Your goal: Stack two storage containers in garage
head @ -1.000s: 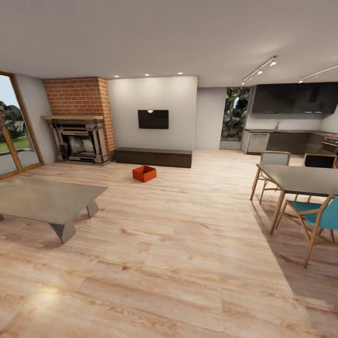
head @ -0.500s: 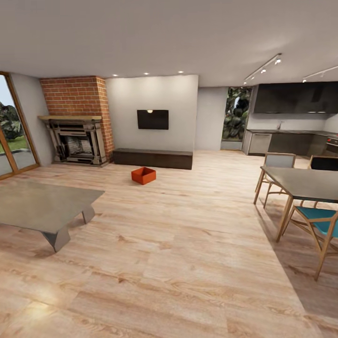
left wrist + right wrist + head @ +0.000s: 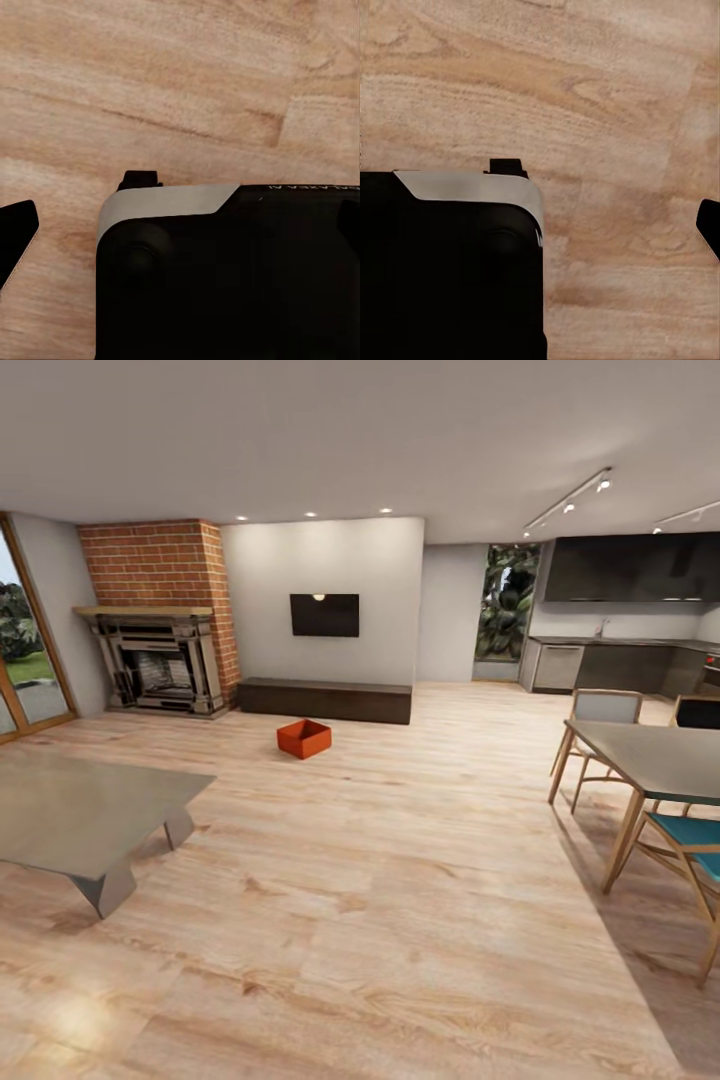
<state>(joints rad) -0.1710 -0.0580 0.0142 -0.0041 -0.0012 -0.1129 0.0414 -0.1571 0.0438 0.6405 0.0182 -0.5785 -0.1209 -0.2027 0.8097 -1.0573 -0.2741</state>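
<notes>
One orange-red storage container (image 3: 304, 738) sits open-topped on the light wood plank floor (image 3: 400, 880) of the living room, far ahead in the head view and just in front of the long low dark cabinet (image 3: 325, 700). The second container and the garage are out of view. My left gripper (image 3: 180, 236) hangs over the planks beside my black base, with a dark fingertip (image 3: 16, 238) at the picture's edge. My right gripper (image 3: 540, 225) hangs likewise, and its fingertip (image 3: 709, 223) sits at the opposite edge. Both stand wide apart and hold nothing.
A low grey coffee table (image 3: 80, 810) stands at the near left. At the right are a dining table (image 3: 660, 755) and chairs (image 3: 690, 840). The brick fireplace (image 3: 160, 620), wall TV (image 3: 325, 614) and glass doors (image 3: 20, 650) line the back and left, with the kitchen (image 3: 620, 610) at the back right.
The whole head view has shifted, so the camera moved: coffee table and dining set slid outward and lower, the far wall came slightly nearer. The container lies where it was.
</notes>
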